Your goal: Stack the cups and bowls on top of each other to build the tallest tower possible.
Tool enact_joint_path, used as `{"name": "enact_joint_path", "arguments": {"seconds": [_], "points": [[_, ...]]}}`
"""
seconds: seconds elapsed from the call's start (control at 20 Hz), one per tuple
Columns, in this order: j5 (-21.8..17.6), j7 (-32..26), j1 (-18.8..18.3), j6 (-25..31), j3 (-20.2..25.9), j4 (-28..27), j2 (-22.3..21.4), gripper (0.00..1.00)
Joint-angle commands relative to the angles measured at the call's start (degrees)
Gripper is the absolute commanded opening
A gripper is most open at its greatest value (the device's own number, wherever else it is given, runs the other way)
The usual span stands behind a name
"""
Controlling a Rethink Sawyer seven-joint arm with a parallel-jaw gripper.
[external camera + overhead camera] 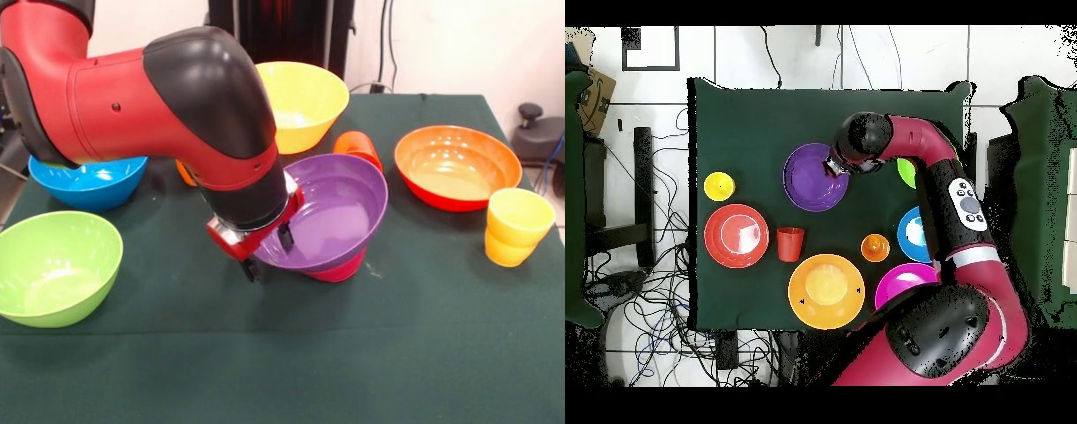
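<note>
The wide purple bowl [340, 212] sits tilted on the small magenta-red bowl [342, 269] at mid-table, a two-piece tower; it also shows in the overhead view [813, 178]. My gripper [267, 253] [837, 166] is at the purple bowl's rim, open, with one finger inside the rim and one outside. The red-orange cup [357, 146] [791, 243] lies on its side just behind the purple bowl. One yellow cup stands alone. The orange cup [875, 247] is mostly hidden behind my arm in the front view.
The yellow bowl [300, 102] [827, 290], orange-red bowl [457, 166] [736, 235], blue bowl [88, 184] [912, 232] and green bowl [55, 265] stand singly around the table. The pink bowl [900, 285] shows only from overhead. My arm [159, 97] covers the table's back left.
</note>
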Motion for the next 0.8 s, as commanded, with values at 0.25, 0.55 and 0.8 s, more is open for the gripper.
{"name": "enact_joint_path", "arguments": {"seconds": [0.25,0.55,0.8], "points": [[-1.72,-11.78,-0.51,-2.04,1.35,7.36,-6.34,1.0],[-0.09,-4.91,-0.74,-4.73,1.62,15.58,-12.96,1.0],[0.39,-2.53,-1.4,-6.61,1.48,19.88,-16.61,1.0]]}}
